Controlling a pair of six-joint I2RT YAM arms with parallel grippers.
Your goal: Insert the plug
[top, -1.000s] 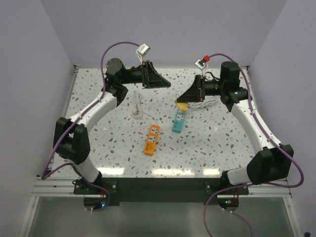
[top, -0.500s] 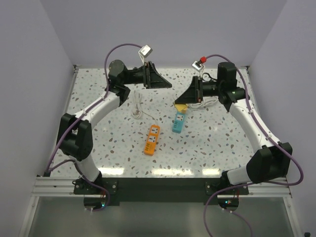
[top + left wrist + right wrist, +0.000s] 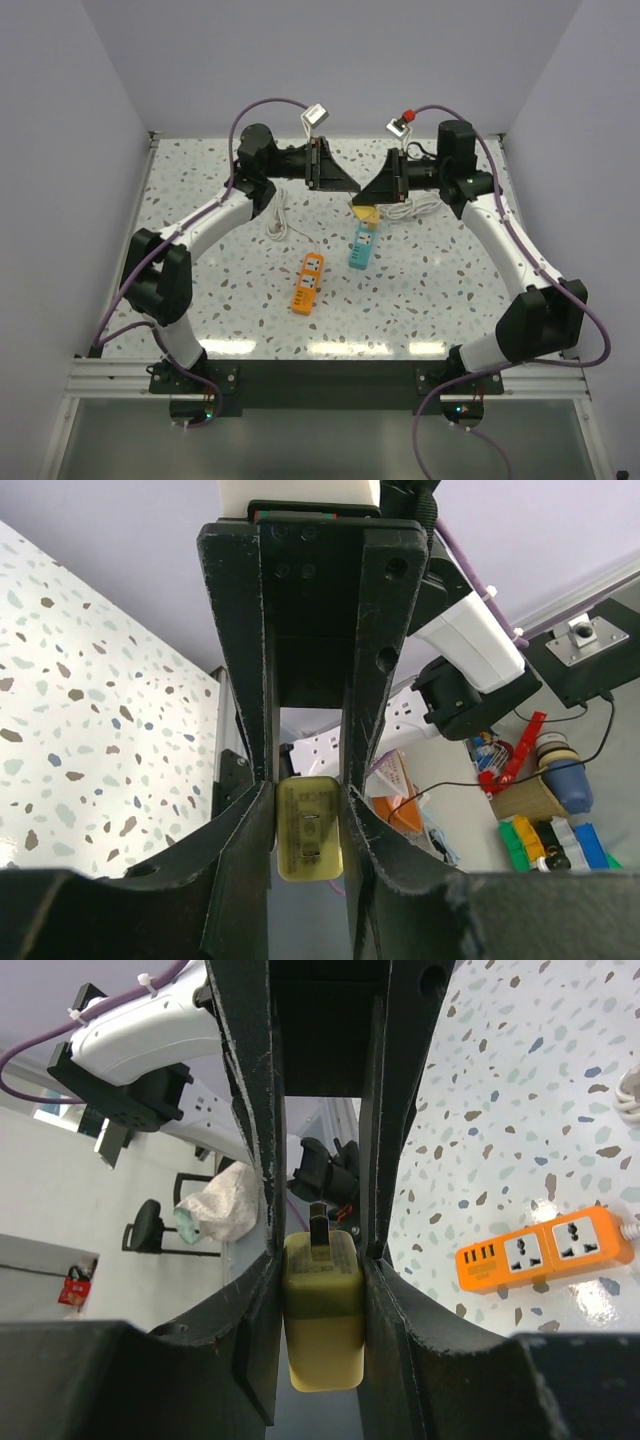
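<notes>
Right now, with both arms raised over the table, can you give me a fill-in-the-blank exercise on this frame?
1. The right gripper holds the small yellow-tan blocky plug, its metal prong pointing ___ (toward or away from) the left gripper.
2. Next to the light-blue plastic power strip, nearer the arm bases, lies a second power strip coloured ___.
3. The coiled cable lying left of both strips is ___ in colour.
Missing words: toward; orange; white.

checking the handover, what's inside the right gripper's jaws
The plug sits pinched between the jaws of the right gripper, with a prong showing at its far end. Its near end is in plain view between the jaws' dark bases.
</notes>
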